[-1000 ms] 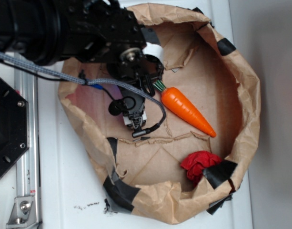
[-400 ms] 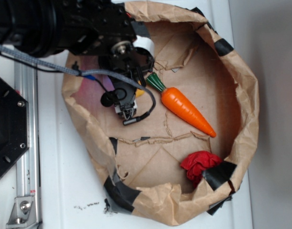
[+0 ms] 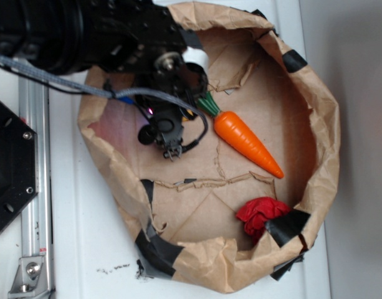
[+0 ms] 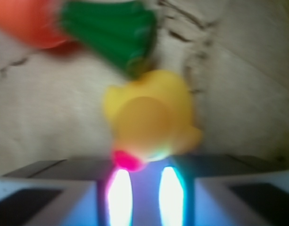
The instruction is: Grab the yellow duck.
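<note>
From the exterior view the gripper (image 3: 171, 148) hangs upper left inside the paper bag (image 3: 315, 187), beside the carrot (image 3: 247, 143); whether its claw is spread, I cannot tell. At the wrist, the yellow duck (image 4: 149, 117) sits centre frame: round, light, probably squashy. Pinch its body sides.

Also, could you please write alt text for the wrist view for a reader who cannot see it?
A blurred close-up of a yellow duck on brown paper, directly in front of the camera. Behind it lies the green top of a carrot. Two bright glowing strips sit at the bottom edge.
</note>
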Robot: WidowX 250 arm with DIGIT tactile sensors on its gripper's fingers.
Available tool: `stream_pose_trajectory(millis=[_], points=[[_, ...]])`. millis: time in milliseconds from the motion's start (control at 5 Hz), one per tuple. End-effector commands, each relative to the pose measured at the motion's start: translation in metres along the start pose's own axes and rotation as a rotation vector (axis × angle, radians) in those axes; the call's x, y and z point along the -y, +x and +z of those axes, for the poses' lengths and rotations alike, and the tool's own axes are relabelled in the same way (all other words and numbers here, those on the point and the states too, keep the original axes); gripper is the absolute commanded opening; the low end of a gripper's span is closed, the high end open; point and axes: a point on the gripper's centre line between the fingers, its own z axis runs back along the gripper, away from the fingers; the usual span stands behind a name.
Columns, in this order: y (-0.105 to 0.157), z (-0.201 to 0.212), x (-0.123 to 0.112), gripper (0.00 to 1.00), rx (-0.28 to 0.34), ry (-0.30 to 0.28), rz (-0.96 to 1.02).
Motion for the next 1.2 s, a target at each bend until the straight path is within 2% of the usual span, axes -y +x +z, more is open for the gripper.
stream_pose_trajectory(millis=[0, 800, 1000], points=[[0.014, 0.018, 0.013, 1.0, 0.055, -0.046, -0.062], [0.027, 0.017, 0.008, 1.0, 0.082, -0.027, -0.056], [0.032, 0.017, -0.003, 1.0, 0.088, -0.002, -0.027]])
